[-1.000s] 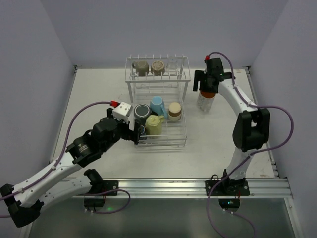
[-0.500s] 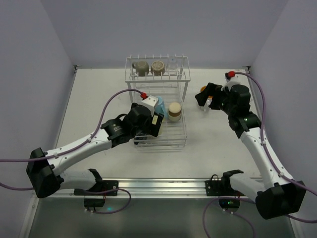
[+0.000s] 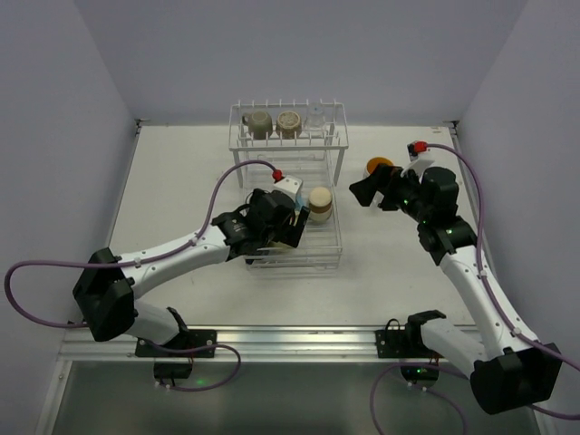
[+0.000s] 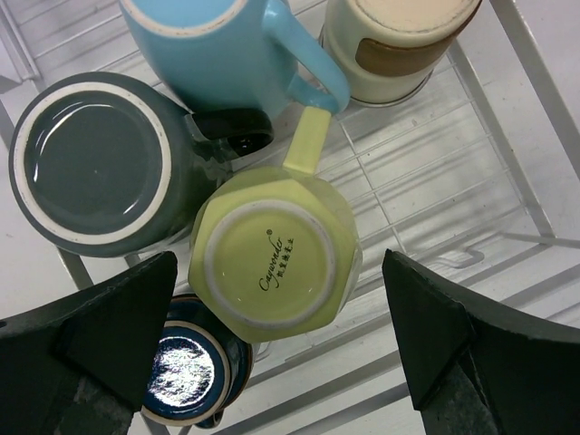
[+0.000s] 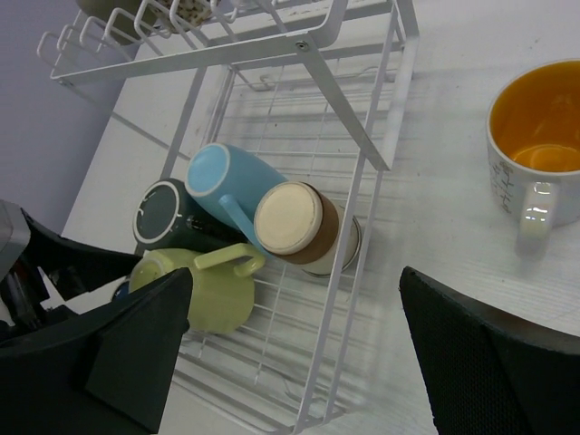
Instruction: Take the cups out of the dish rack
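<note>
Left gripper (image 4: pixel 276 313), fingers spread, straddles the upturned pale yellow-green ceramic cup (image 4: pixel 272 267) in the white wire dish rack (image 4: pixel 535 77); its base's cursive mark is illegible. Right gripper (image 5: pixel 304 362) spread; orange-lined white mug (image 5: pixel 535 154) stands ahead-right, outside the rack.

Left wrist view's top edge cuts off the light blue cup (image 4: pixel 210 47) and the tan cup (image 4: pixel 401 53).

The white table (image 3: pixel 181 177) carries the dish rack (image 3: pixel 322 250) and, to its right, an orange-lined white cup (image 3: pixel 378 167).
</note>
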Available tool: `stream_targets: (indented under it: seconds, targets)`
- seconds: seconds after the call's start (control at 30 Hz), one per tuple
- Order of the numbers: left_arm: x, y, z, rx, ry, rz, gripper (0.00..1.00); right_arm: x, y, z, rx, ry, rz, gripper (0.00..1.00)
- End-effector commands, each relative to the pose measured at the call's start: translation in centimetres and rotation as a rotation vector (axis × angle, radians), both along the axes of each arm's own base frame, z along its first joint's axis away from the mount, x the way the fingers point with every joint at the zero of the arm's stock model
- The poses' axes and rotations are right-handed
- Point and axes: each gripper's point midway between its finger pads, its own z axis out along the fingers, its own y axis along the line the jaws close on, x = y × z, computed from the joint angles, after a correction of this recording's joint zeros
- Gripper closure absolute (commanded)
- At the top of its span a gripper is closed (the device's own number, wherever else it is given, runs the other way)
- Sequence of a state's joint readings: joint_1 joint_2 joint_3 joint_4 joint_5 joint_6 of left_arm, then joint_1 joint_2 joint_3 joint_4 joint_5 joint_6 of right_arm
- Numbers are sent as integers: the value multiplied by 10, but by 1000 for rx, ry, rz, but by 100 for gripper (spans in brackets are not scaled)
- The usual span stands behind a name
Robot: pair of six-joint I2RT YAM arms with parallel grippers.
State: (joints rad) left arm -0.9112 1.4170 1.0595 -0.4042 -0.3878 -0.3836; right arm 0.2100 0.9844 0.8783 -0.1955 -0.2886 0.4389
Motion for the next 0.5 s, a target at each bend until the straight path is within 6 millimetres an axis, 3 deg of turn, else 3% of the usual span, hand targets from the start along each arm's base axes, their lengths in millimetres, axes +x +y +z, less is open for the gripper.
stream_targets:
  seconds: [0.0, 0.47]
  targets:
    - [16, -11, 21, -68, -79, 47, 0, -5, 8, 17, 36, -62, 41, 1]
    - [10, -11, -15, -62, -27, 50, 3, -12, 13, 15, 52, -52, 66, 1]
